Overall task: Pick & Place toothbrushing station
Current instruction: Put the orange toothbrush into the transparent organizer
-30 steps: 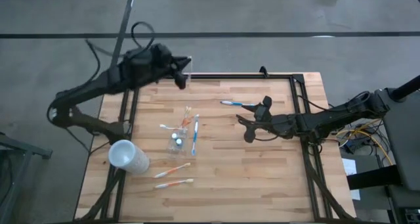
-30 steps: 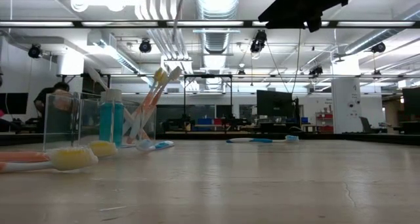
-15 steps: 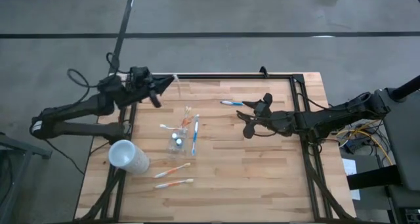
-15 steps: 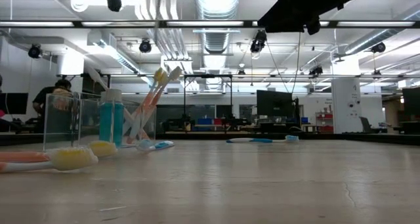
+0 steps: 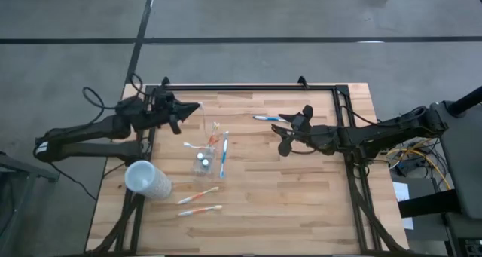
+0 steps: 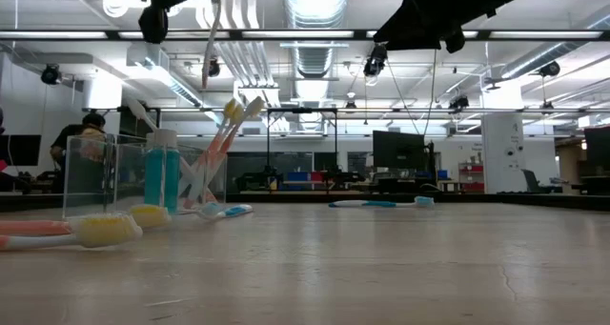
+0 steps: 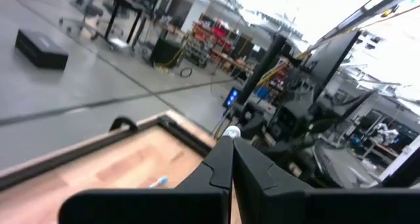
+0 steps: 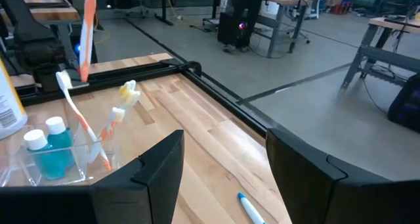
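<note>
A clear tumbler [image 5: 203,160] stands mid-table with two small blue bottles and several toothbrushes [image 6: 225,139] leaning in it. Two white-orange toothbrushes [image 5: 198,196] lie flat near the front. A white-blue toothbrush [image 5: 265,119] lies flat at the far middle. My left gripper [image 5: 183,108] hovers over the table's far left corner, shut on a white-orange toothbrush [image 6: 211,30]. My right gripper [image 5: 289,136] hangs open just right of the white-blue toothbrush, above the wood, with nothing between its fingers. My left gripper pinches the white-orange toothbrush between its two shut fingers, which point level toward the table's right. A white tip [image 7: 231,133] shows just past the fingertips. The orange handle [image 8: 86,33] hangs below them, nearly upright and well clear of the table.
A frosted whitish cup [image 5: 147,179] stands upright at the front left. A black frame rail [image 5: 248,87] runs along the far edge and down both sides. Bare wood [image 5: 301,204] lies at the front right. A person [image 6: 86,134] sits in the room behind.
My left gripper has drawn back from the far edge toward the table's left and come down, rolling its wrist, with the toothbrush still in its fingers. The toothbrush now hangs into the low view's top. My right gripper has kept open and nearly still.
</note>
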